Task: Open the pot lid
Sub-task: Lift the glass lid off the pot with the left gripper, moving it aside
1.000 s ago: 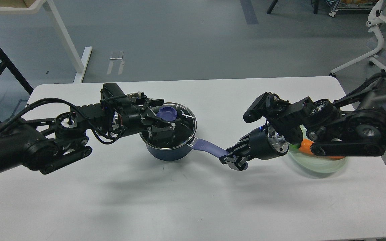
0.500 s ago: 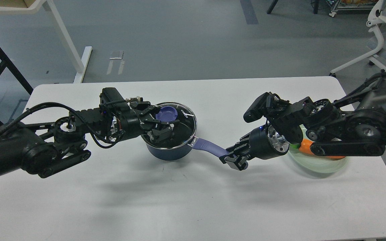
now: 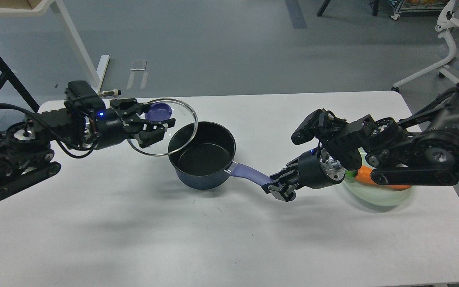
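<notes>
Pot (image 3: 202,159) is seen near table (image 3: 221,239) centre, uncovered, dark interior exposed. Purple handle (image 3: 247,174) runs out toward 4 o'clock from the pot body.

Glass lid (image 3: 173,129) is held clear of the pot, at roughly 10 o'clock from it, tilted, its right rim overlapping the pot's left edge in the view. Purple knob (image 3: 157,111) is gripped by the left gripper (image 3: 154,121); jaws are clamped on the knob.

Right gripper (image 3: 279,190) is positioned at the far tip of the handle; jaws are closed on the handle end.

Pale green plate (image 3: 389,197) is noted at 3 o'clock from the pot, largely hidden under the right arm. An orange item (image 3: 367,173) is lying on it, only partly visible.
</notes>
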Robot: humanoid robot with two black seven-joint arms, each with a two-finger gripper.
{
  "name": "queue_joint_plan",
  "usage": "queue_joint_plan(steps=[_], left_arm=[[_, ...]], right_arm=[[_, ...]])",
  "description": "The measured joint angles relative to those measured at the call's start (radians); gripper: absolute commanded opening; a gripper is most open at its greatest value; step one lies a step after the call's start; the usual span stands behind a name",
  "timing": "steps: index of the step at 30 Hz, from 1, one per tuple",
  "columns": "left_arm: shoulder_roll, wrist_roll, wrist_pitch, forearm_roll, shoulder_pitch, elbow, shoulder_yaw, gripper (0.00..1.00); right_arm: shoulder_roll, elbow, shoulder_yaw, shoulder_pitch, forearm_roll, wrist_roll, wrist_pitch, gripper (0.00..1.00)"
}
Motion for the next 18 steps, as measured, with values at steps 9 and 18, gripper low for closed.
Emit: queue_joint_plan(steps=[9,18], left_arm=[[0.051,-0.069,0.017,-0.015,0.173,0.248,0.001,0.44],[-0.008,-0.084,0.091,-0.043,0.231,0.393,0.046,0.45]], right_arm=[[-0.002,0.002,0.000,0.002,0.000,0.001,0.000,0.27],[-0.002,0.003,0.007,0.002,0.001,0.003,0.000,0.27]])
